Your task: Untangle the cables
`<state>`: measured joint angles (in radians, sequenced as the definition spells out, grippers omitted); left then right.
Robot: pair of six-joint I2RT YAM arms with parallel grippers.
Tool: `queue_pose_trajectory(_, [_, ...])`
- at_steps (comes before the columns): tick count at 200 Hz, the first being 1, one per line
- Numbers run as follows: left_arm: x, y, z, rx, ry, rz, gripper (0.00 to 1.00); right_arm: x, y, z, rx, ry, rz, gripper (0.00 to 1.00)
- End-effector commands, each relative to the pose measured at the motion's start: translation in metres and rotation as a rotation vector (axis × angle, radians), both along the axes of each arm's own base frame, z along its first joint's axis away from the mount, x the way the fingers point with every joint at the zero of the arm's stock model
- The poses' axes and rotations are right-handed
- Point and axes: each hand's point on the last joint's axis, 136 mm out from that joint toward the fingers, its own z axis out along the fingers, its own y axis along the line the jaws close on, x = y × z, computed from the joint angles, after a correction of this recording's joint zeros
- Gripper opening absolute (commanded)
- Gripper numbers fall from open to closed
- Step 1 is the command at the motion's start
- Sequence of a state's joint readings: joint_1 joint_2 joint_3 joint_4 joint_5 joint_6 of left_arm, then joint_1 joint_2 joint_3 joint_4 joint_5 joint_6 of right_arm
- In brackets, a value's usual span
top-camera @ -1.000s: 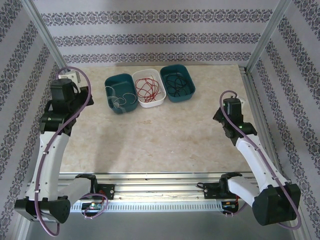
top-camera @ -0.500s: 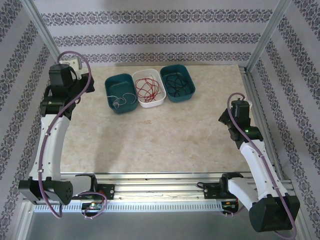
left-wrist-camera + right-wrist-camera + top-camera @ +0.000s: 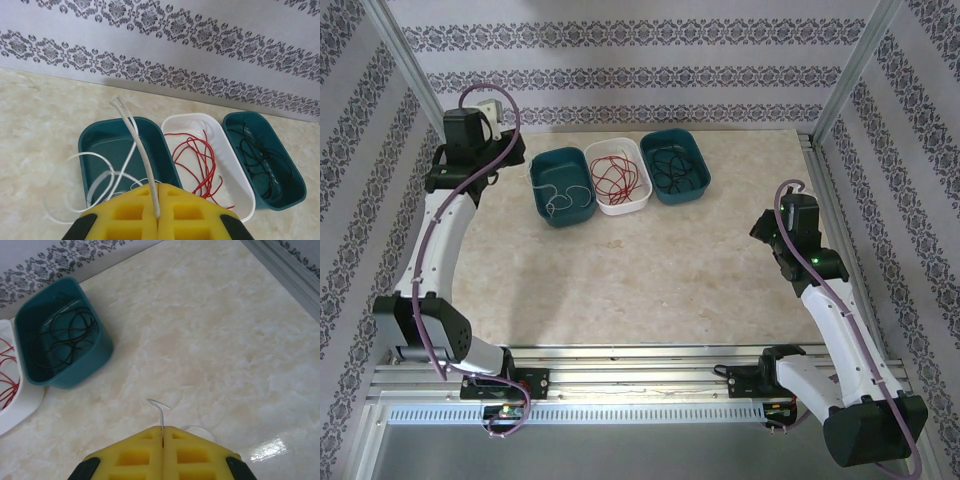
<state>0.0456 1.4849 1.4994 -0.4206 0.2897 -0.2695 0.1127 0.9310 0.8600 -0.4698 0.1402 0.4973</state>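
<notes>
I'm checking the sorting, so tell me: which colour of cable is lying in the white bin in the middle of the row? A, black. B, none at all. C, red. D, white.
C: the red cables lie coiled inside the white bin, as seen from above and from the left wrist camera.

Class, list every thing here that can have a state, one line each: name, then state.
left claw, shut on a white cable
right claw, shut on a white cable end
white cable, pinched at one stretch, loops lying in and over the left teal bin
red cables, loose in the white bin
black cables, loosely coiled in the right teal bin
</notes>
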Motion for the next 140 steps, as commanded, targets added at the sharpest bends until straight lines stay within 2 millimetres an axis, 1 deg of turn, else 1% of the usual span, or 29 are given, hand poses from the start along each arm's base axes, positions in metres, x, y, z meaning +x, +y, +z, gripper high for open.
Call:
queue_pose_trajectory(1, [0.016,-0.012,0.012,-0.031,-0.055,-0.042,0.0,0.001,0.007,0.021,-0.008,-0.039,0.033,0.0])
queue_pose_trajectory(45, [0.03,-0.022,-0.005,-0.044,-0.018,-0.08,0.0,0.005,0.017,0.04,-0.02,-0.069,0.073,0.0])
queue_pose_trajectory(65, [0.037,-0.028,-0.018,-0.043,0.013,-0.091,0.0,0.009,0.026,0.052,-0.019,-0.084,0.107,0.0])
queue_pose_trajectory(91, [0.048,-0.031,-0.047,-0.043,0.08,-0.092,0.0,0.013,0.042,0.071,-0.015,-0.117,0.165,0.0])
queue_pose_trajectory(108, [0.054,-0.031,-0.07,-0.034,0.129,-0.082,0.0,0.015,0.054,0.086,-0.021,-0.142,0.205,0.0])
queue_pose_trajectory(140, [0.063,-0.037,-0.11,-0.034,0.205,-0.094,0.0,0.02,0.075,0.118,-0.035,-0.205,0.27,0.0])
